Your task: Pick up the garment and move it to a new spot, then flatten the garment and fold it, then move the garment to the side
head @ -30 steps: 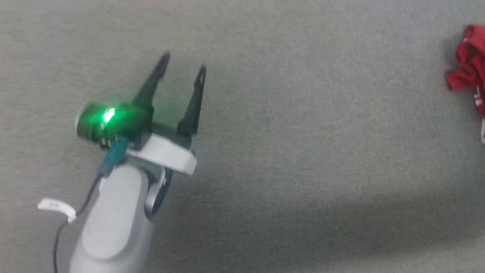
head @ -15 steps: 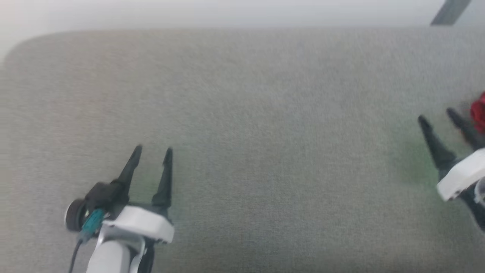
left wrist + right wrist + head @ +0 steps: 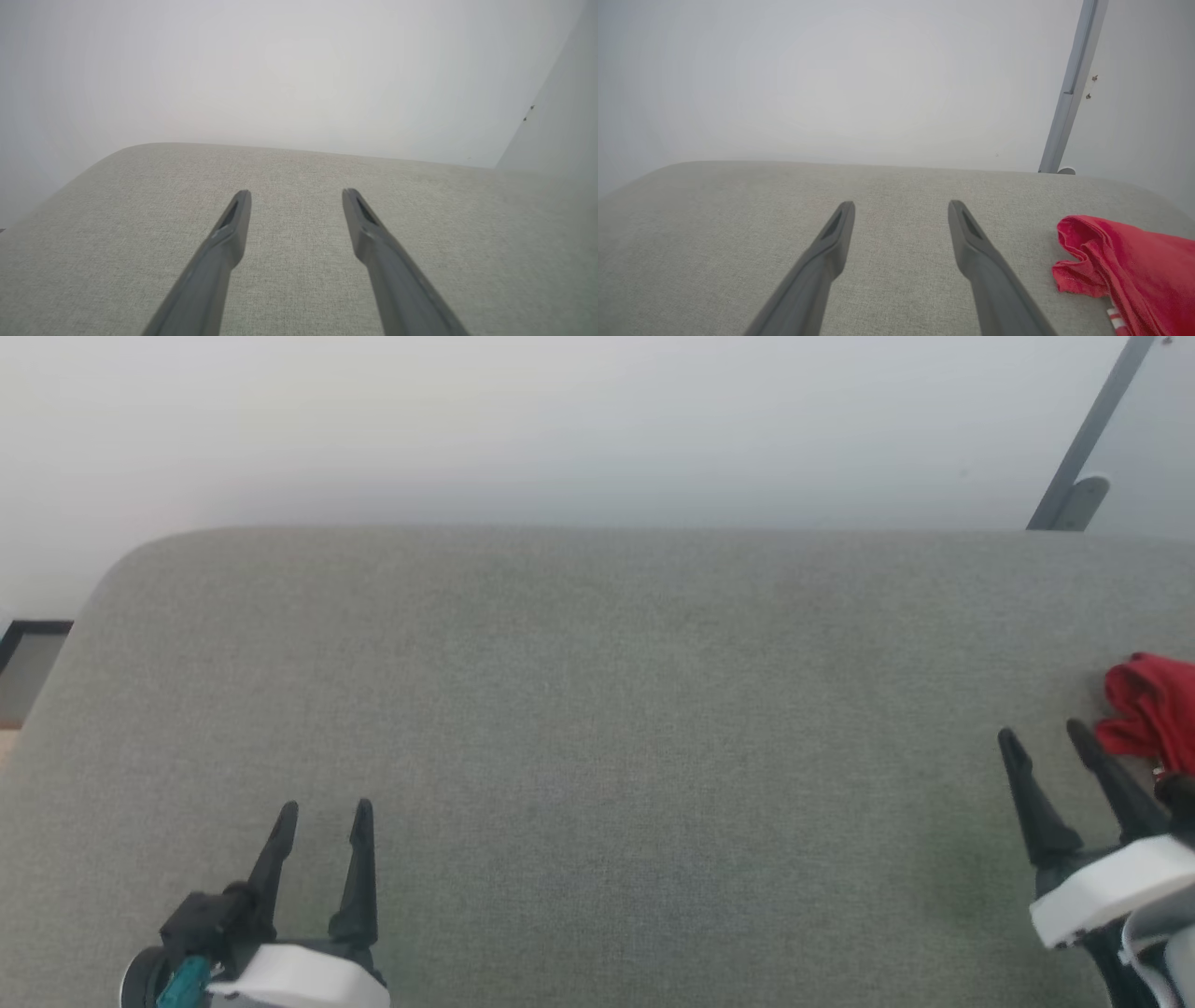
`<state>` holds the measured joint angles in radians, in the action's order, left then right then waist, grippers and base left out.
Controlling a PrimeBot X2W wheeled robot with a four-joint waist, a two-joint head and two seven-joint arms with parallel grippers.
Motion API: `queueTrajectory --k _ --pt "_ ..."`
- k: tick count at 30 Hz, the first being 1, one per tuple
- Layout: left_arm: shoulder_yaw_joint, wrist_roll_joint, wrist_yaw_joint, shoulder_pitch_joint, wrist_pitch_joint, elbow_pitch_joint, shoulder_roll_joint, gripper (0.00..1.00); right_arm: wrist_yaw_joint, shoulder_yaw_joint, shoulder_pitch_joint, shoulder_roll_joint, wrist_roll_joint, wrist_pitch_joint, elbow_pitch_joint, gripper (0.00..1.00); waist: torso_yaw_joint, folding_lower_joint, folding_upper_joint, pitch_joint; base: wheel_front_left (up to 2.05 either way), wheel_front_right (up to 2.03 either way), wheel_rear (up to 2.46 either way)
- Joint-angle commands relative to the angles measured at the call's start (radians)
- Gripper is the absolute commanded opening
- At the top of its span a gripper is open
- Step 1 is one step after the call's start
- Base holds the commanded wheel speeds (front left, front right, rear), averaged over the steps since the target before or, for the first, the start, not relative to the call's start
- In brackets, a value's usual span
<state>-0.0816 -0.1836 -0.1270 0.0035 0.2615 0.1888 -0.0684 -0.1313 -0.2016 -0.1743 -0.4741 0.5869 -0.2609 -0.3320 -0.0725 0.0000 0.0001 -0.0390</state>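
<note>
Since a second ago the head camera has tilted up. The wall [image 3: 560, 429] and the far rounded edge of the grey padded surface [image 3: 597, 691] are now in frame, and both grippers sit low in the picture. That shift is the camera's, so I do not log it as travel of the things. The garment [image 3: 1153, 709] keeps its place at the right margin, folded as it was.

Grippers:
- The left gripper [image 3: 327, 807] is at the lower left with its fingers spread and nothing between them. It is over bare surface, well apart from the garment.
- The right gripper [image 3: 1041, 732] is at the lower right, also spread and empty. Its tips are just beside the red bundle; the right wrist view shows a strip of grey between finger and cloth, so there is no contact.

Garment: it lies as a red bundle near the right end of the surface, with a bit of striped trim [image 3: 1113, 316] at its lower edge. It is loosely folded.

Progress, as a judgement: flattening, folding and the final shift aside are done. The bundle has already been set down at the side. A slanted metal pole [image 3: 1088, 439] stands behind the surface, clear of the work.
</note>
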Motion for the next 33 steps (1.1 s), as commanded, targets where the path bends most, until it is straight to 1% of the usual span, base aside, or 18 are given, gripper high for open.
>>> queueTrajectory --k 1,9,16,22,33 --pt "-0.005 -0.006 -0.002 0.024 0.004 -0.014 0.001 1.00 0.001 0.020 0.032 0.023 -0.007 -0.005 0.020 1.00 0.009 0.0000 -0.0001 0.021 0.00 0.00 0.00" --pt "-0.002 -0.014 -0.003 0.114 0.004 -0.074 -0.004 1.00 0.001 0.113 0.148 0.082 -0.043 -0.005 0.108 1.00 0.020 0.0000 -0.0001 0.057 0.00 0.00 0.00" --pt "-0.024 -0.010 -0.003 0.173 0.004 -0.124 -0.001 1.00 0.001 0.167 0.210 0.097 -0.054 0.005 0.155 1.00 0.023 0.0000 -0.0001 0.064 0.00 0.00 0.00" --pt "-0.029 -0.010 -0.003 0.180 0.004 -0.134 0.002 1.00 0.001 0.187 0.228 0.110 -0.060 0.019 0.180 1.00 0.021 0.0000 -0.0001 0.061 0.00 0.00 0.00" --pt "-0.026 -0.003 -0.003 0.167 0.004 -0.134 0.007 1.00 0.001 0.185 0.232 0.125 -0.067 0.036 0.212 1.00 0.019 0.0000 -0.0001 0.055 0.00 0.00 0.00"
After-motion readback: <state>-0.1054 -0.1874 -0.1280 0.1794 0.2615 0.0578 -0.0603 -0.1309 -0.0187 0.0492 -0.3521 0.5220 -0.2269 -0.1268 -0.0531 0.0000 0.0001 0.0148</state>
